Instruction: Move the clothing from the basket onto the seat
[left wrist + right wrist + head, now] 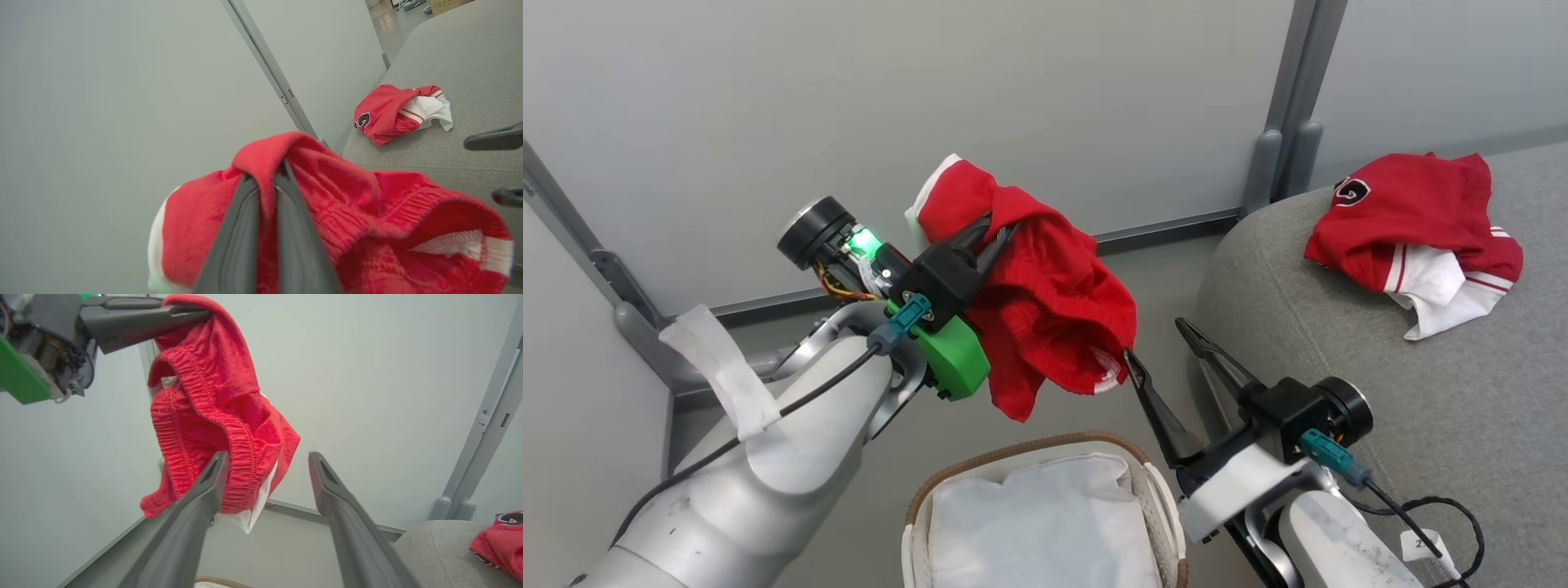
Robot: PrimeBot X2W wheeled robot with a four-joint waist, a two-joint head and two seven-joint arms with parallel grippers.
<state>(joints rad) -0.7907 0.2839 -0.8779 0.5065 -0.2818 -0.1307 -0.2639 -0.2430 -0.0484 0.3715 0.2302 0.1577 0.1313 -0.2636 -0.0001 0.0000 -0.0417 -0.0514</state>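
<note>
Left hand (994, 231) pinches red shorts (1054, 327); right hand (1158, 340) gapes alongside.

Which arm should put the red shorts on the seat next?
Right, after taking them over from the left. The left gripper is shut on the shorts above the basket; the right gripper is open and empty beside them.

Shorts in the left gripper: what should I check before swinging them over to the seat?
1. Grip: left gripper is shut on a fold of the shorts: ok.
2. Clearance from the basket: the shorts hang above its rim, apart from it: ok.
3. Path: the right gripper is open, with one fingertip right at the hanging hem, between the shorts and the seat: not ok.
4. Landing spot: there is bare cushion in front of the other red garment: ok.
5. Basket emptied: the white liner has no red on it, but its near end is cut off: cannot tell.
</note>
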